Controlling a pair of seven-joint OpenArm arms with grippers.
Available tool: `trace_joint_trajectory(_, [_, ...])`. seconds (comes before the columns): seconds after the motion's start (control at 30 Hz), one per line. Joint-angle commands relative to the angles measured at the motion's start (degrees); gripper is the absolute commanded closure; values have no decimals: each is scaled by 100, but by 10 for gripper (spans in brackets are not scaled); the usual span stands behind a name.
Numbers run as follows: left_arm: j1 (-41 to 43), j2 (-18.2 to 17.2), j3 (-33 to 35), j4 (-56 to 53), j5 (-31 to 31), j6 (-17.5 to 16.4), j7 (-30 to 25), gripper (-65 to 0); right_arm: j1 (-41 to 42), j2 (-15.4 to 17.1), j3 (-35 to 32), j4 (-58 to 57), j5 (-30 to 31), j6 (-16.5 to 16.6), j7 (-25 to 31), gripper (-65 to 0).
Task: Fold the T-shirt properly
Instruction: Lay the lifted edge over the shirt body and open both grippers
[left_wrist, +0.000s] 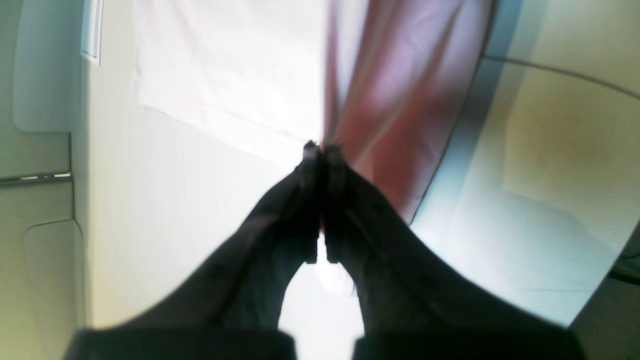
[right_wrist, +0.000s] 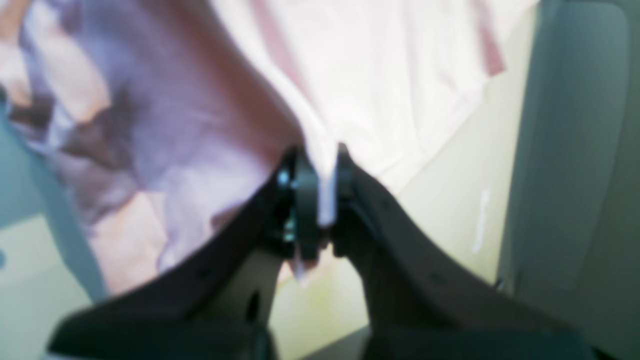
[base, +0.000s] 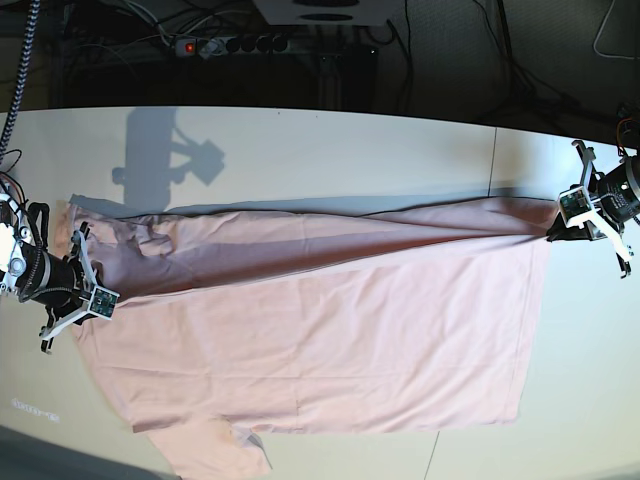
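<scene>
The T-shirt (base: 320, 340) lies on the table (base: 300, 150), seemingly stretched between both arms' jaws.

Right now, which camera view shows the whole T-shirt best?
The base view: the T-shirt lies spread across the table, its far edge lifted. The two wrist views show only blurred cloth pinched in the left gripper and right gripper.

Pale table (base: 300, 150), black power strip (base: 230, 44) with red switch behind it, tangled cables (base: 450, 50)
</scene>
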Motion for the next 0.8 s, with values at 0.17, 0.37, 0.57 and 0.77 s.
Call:
trace_joint_trajectory(0.17, [-173,-240,-96,55,-20,-45,2,0,782,66,-732,-81,-11,363,-66,0])
trace_joint_trajectory(0.37, [-254,-400,-96,52,-22,181,-79,0,798,66,-743,-286,-15,363,-66,0])
trace_joint_trajectory(0.57, [-490,-509,-94,-42,-52,328,-275,0,798,63,-743,-581,-79,361,-44,0])
trace_joint_trajectory(0.77, [-684,-560,-94,-48,-168,328,-433,0,796,31,-745,-780,-79,363,-46,0])
